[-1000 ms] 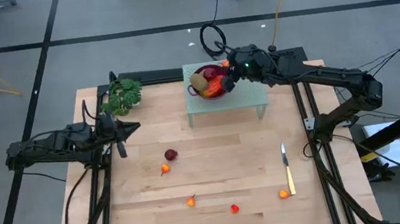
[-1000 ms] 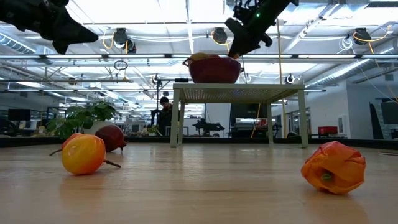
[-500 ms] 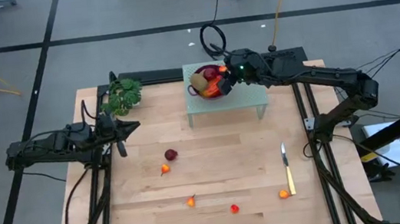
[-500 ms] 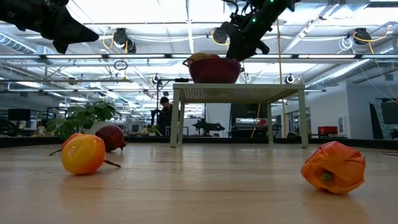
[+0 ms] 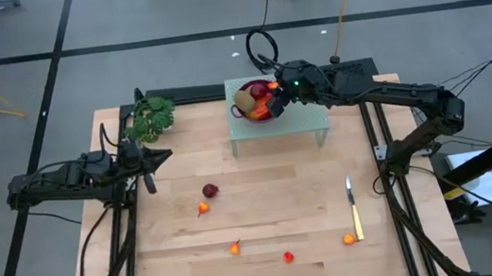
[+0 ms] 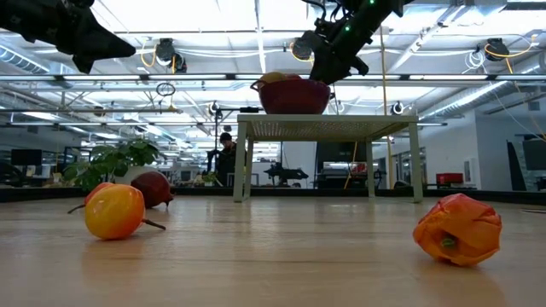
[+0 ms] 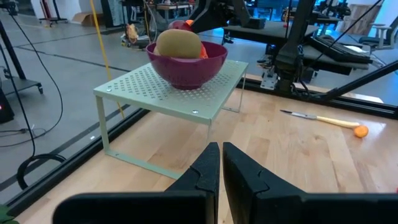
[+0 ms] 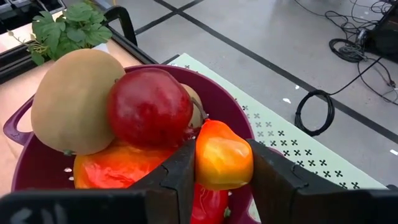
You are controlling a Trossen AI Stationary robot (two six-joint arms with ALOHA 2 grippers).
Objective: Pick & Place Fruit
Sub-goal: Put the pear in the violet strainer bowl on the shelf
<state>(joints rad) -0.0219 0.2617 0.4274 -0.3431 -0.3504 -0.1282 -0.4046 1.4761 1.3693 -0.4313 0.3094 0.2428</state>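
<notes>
Five loose fruits lie on the pale wooden table [image 5: 264, 202]: one dark red ball [image 5: 210, 191] and four small orange pieces [image 5: 203, 208]. At the left edge, the left gripper [image 5: 161, 158] hovers, fingers together. One purple bowl [image 5: 244, 110] on the perforated green stand [image 5: 301, 123] holds more fruit; above it the right gripper [image 8: 219, 163] clamps a small orange-yellow fruit [image 8: 222, 155].

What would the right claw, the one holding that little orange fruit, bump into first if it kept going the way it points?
Probably the red fruit heaped in the purple bowl; the right gripper, shut on the small orange fruit, points straight at it.
</notes>
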